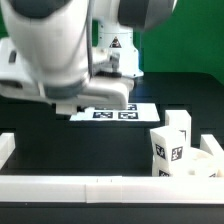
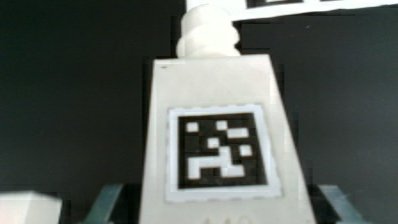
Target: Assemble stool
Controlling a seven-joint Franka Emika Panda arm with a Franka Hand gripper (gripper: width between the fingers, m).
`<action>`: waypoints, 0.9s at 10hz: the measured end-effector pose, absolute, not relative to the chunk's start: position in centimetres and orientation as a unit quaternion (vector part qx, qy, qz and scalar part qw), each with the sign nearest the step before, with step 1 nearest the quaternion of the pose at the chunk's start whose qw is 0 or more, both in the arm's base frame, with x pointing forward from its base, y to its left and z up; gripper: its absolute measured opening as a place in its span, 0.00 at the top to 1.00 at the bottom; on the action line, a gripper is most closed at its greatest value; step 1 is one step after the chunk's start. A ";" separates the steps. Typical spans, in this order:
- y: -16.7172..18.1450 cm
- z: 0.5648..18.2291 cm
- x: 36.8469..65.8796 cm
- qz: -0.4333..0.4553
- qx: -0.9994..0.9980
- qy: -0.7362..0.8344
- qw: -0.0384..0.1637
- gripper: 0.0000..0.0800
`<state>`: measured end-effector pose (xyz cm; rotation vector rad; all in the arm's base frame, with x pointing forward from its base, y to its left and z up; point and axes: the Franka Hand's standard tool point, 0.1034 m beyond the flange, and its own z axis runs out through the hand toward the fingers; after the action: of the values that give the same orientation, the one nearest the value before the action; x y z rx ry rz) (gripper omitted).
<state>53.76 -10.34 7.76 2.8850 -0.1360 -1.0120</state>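
1. Tool is clamped on a white stool leg, tagged face up.
2. Other legs and the seat sit near the worktop's right corner.
3. Marker board lies farther back.

exterior: low, close behind arm | wrist: tight along leg | shared: marker board

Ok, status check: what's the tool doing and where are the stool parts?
Tool shut on a stool leg, tag facing the wrist camera. Remaining legs and seat at exterior view's right, by the border rail. Marker board under the arm. Nothing blocking.
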 end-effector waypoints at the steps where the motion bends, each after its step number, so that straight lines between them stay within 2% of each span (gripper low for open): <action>1: -10.3 7.6 53.9 -0.301 0.952 -0.042 0.041 0.58; 2: -9.3 8.5 54.6 -0.274 0.959 -0.063 0.043 0.58; 4: -4.0 13.8 56.5 -0.213 0.973 -0.088 0.033 0.58; 5: -2.0 16.0 58.0 -0.164 0.981 -0.093 0.034 0.58; 6: -1.0 16.7 58.4 -0.125 0.989 -0.074 0.037 0.58; 7: -1.7 15.4 57.4 -0.101 0.993 -0.050 0.043 0.58; 9: -1.4 15.1 57.9 -0.028 0.998 -0.049 0.038 0.58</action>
<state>57.85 -1.41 15.06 3.0614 -0.1503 -0.0871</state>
